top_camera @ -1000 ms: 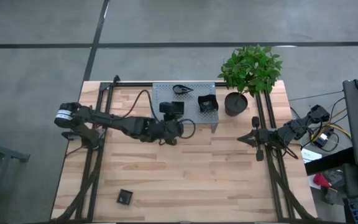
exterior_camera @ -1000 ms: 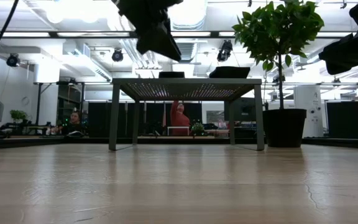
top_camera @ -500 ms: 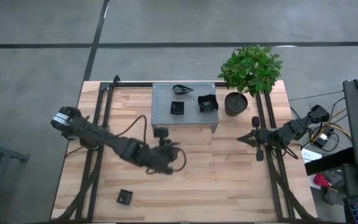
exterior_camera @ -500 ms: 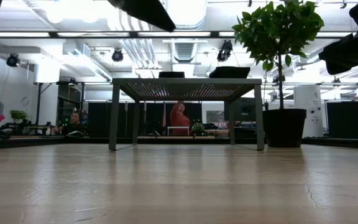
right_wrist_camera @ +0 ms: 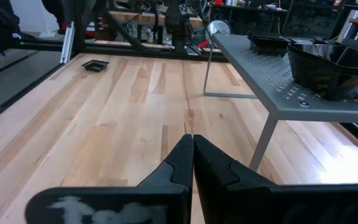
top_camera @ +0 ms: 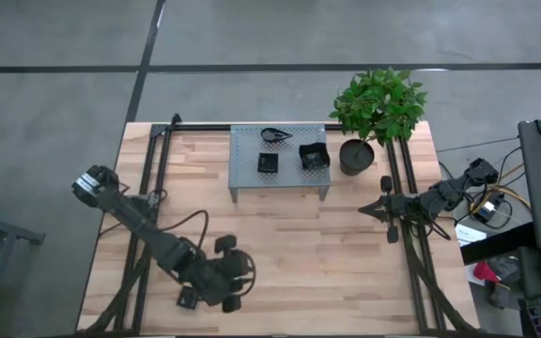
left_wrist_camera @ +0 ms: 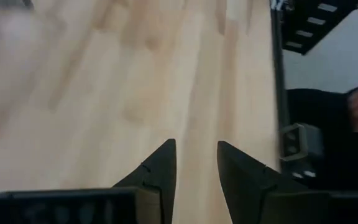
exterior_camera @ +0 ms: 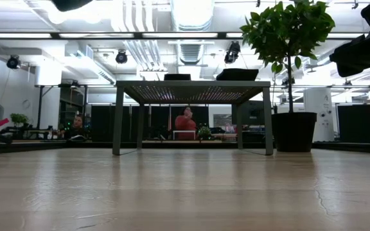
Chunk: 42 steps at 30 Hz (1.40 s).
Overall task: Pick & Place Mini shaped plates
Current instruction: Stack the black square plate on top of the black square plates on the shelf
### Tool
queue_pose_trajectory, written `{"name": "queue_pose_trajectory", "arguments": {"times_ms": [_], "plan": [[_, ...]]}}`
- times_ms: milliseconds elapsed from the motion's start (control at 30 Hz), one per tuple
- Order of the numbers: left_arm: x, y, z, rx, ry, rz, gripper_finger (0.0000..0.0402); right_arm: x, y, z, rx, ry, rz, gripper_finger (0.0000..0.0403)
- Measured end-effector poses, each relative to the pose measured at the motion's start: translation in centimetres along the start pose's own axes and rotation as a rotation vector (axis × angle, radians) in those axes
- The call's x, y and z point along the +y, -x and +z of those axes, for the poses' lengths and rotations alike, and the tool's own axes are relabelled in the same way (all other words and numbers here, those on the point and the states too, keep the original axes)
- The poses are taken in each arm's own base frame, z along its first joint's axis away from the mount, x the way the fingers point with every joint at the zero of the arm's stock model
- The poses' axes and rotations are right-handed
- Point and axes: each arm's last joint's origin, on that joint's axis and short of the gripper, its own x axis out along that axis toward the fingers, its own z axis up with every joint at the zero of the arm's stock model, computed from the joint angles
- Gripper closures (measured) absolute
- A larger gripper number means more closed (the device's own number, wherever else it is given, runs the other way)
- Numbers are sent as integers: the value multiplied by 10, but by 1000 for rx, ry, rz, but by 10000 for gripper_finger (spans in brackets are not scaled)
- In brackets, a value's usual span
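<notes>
While the right arm waits at the right edge of the bench (top_camera: 346,253), the left arm reaches across the lower left of the high view. The left pincer (top_camera: 230,282) sits low in the frame, near the bench's lower edge, just to the right of a small square plate (top_camera: 188,298) that lies on the wood. In the left wrist view the left pincer (left_wrist_camera: 195,163) has its fingers spread with bare wood showing between them; nothing is gripped.

The right pincer (top_camera: 365,210) is at the middle right of the high view, beside the right rail. In the right wrist view its fingers (right_wrist_camera: 180,163) are pressed together and hold nothing.

A grey perforated stand (top_camera: 247,155) occupies the upper centre of the high view. Three mini shaped plates rest on it: a leaf-shaped plate (top_camera: 275,135) at its upper edge, a small square plate on the stand (top_camera: 268,162) below that, and a wavy-edged plate (top_camera: 314,157) to the right. A potted plant (top_camera: 377,108) stands just to the right of the stand.

In the low view, the stand (exterior_camera: 191,86) is seen level across the bench, with a seated person (exterior_camera: 185,124) in the room behind it.
</notes>
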Motion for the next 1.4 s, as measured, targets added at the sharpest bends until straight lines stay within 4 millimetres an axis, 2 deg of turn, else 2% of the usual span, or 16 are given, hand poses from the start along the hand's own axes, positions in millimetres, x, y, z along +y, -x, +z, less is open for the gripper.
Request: {"name": "queue_pose_trajectory", "arguments": {"times_ms": [167, 400, 633, 833, 1133, 1400], "plan": [[-8, 6, -15, 126, 224, -54, 291, 0, 0, 0, 0, 0, 0, 394], [-16, 8, -40, 274, 508, -35, 291, 0, 0, 0, 0, 0, -1, 394], [-33, 3, -71, 475, 662, -21, 291, 0, 0, 0, 0, 0, 0, 394], [-39, -3, -91, 574, 802, 81, 291, 0, 0, 0, 0, 0, 0, 394], [-26, -13, -118, 757, 794, 345, 291, 0, 0, 0, 0, 0, 0, 394], [-25, -24, -126, 761, 773, 390, 291, 0, 0, 0, 0, 0, 0, 394]]}}
